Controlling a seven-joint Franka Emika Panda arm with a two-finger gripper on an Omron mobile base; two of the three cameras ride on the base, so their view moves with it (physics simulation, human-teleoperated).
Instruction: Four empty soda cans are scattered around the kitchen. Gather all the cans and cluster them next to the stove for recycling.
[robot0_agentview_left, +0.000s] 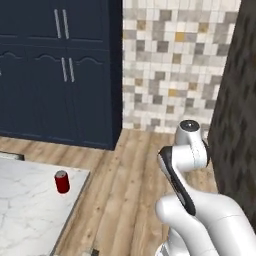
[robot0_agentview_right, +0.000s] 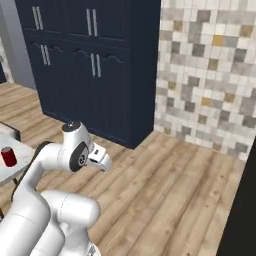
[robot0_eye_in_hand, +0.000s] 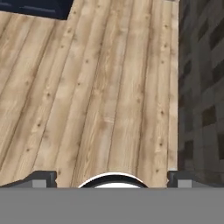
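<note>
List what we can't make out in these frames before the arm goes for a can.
- Red soda can: label too small to read in either base view.
- Marble counter: cut off by the left and bottom edges of the left base view, so its extent is unknown.
- Dark textured panel: runs off the right edge of the hand view; can't identify it.
- Fingers: tips barely rise above the hand view's bottom, wide apart, nothing between.

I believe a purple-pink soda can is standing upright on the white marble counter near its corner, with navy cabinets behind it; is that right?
Not quite: the soda can is red with a silvery top, not purple-pink. The left base view shows it standing upright on the white marble counter near its corner, with the navy cabinets behind it.
</note>
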